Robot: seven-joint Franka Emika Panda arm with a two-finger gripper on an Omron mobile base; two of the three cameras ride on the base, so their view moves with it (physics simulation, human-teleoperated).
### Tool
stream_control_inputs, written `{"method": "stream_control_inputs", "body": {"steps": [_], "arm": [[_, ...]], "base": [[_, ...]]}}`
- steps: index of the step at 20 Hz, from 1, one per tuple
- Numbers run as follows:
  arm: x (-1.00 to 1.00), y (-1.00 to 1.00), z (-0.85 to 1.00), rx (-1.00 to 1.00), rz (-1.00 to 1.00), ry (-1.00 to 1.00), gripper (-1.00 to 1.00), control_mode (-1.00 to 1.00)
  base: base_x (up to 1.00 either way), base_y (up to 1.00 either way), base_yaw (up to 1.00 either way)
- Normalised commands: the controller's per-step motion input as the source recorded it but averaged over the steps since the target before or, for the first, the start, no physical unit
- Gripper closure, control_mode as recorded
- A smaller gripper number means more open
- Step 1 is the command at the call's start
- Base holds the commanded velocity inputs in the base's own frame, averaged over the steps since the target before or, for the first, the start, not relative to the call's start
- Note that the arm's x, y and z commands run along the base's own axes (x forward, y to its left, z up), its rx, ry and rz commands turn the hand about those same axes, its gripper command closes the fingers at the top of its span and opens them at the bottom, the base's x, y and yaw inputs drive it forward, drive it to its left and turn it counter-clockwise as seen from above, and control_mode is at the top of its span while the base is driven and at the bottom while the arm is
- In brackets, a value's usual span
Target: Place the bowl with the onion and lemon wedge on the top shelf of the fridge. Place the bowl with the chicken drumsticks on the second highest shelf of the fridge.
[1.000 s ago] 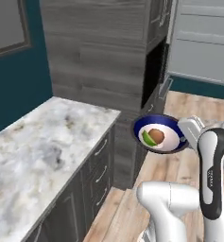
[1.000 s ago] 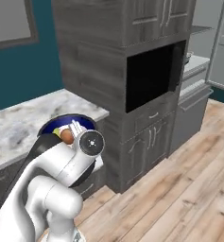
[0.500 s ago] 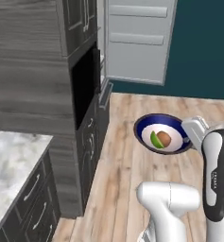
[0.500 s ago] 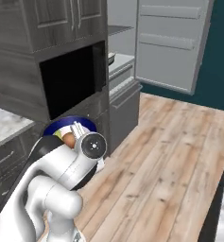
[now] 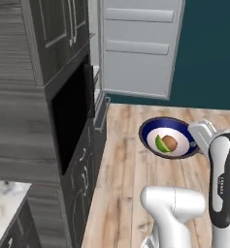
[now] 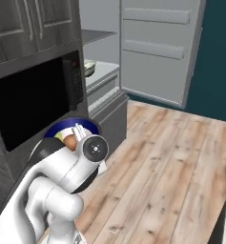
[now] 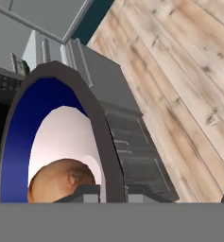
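Bowl with the onion and lemon wedge [image 5: 169, 137] is pinched at its rim by the hand [image 5: 200, 136].

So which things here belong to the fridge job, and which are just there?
Job: dark blue bowl with onion and lemon wedge, held in the gripper; fridge with open door.
Just there: black microwave, wooden floor, marble counter.

Nothing readable turned up anywhere. A line of dark lettering ran along the white arm [image 5: 222, 183] in the left base view, but it was too small and blurred to make out. No labels, brands, numbers or signs could be read.
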Motion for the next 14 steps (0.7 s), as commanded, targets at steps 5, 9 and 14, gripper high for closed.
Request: {"method": "stream_control_inputs", "body": {"steps": [5,9,14], "arm": [[0.0,0.0,0.0,0.0,0.0,0.0,1.0,1.0],[0.0,0.0,0.0,0.0,0.0,0.0,1.0,1.0],[0.0,0.0,0.0,0.0,0.0,0.0,1.0,1.0]], "base": [[1.0,-0.48,0.0],[1.0,-0.21,0.0],[1.0,-0.18,0.04]]}}
